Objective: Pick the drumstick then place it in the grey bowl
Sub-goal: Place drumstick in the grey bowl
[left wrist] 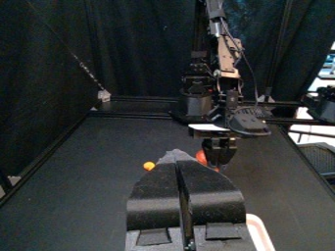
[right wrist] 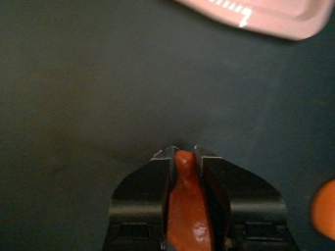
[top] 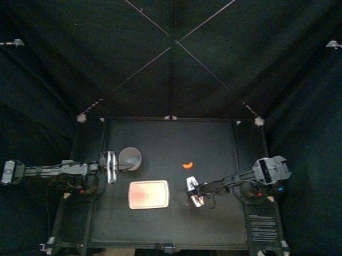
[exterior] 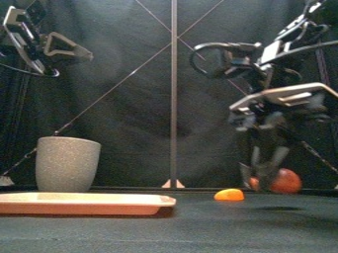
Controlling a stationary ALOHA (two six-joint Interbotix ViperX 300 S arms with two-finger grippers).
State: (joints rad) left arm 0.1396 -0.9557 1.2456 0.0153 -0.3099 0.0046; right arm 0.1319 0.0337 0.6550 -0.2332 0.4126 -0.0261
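Note:
My right gripper (exterior: 270,176) is shut on the red-orange drumstick (exterior: 286,181) and holds it just above the table; in the right wrist view the drumstick (right wrist: 186,196) sits between the jaws. In the top view the right gripper (top: 197,191) hangs just right of the pink tray (top: 148,194). The grey speckled cup (exterior: 67,163) stands upright at the left, behind the tray (exterior: 79,204); from above, the cup (top: 131,156) is at the back left. My left gripper (top: 112,166) rests beside the cup, raised, with its jaws together and nothing in them.
A small orange toy (exterior: 230,195) lies on the table between the cup and the right gripper, seen from above as the orange toy (top: 189,165) behind the tray. The tray's corner (right wrist: 262,14) shows in the right wrist view.

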